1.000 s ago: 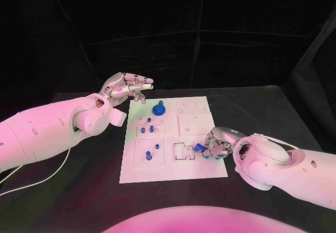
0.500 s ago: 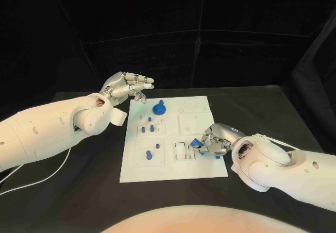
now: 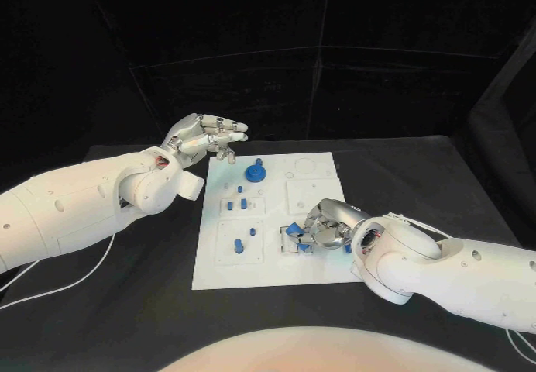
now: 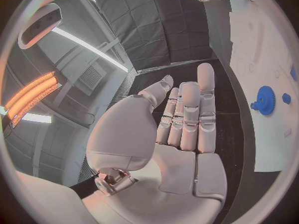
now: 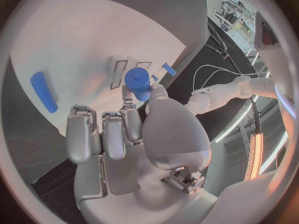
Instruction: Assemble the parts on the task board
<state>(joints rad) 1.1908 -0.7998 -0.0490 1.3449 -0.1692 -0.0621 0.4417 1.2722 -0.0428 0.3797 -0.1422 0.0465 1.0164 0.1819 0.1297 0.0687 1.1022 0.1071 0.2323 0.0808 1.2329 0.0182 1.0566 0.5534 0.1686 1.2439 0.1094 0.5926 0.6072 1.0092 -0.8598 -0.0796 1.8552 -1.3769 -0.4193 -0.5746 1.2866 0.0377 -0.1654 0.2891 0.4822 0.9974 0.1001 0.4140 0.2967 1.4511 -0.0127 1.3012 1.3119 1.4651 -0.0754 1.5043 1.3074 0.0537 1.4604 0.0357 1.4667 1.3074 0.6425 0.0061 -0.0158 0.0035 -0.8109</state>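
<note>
Blue part [image 5: 137, 83]: small cylinder-like piece pinched at the right hand's fingertips [image 5: 129, 100], over the task board [image 3: 324, 267] near its front edge
Handling: looks like rigid plastic, light, smooth; probably slips or twists if squeezed off-centre. Best held by the sides near one end, leaving the other end free to enter a slot
Slots [image 3: 288, 242]: two narrow rectangular cut-outs on the task board, just beside the part; whether it is touching the board or above it, cannot tell
Right hand [image 3: 324, 230]: clamped on the part with thumb against a finger, other fingers loosely curled, over the board's front right area
Left hand [image 3: 204, 139]: off the board's far left corner, fingers bent but apart, holding nothing
Other parts: gear-like piece [image 3: 255, 172] at the board's far left, small pegs [image 3: 235, 205] mid-left, long piece [image 3: 237, 247] front-left, all well apart from the right hand
</note>
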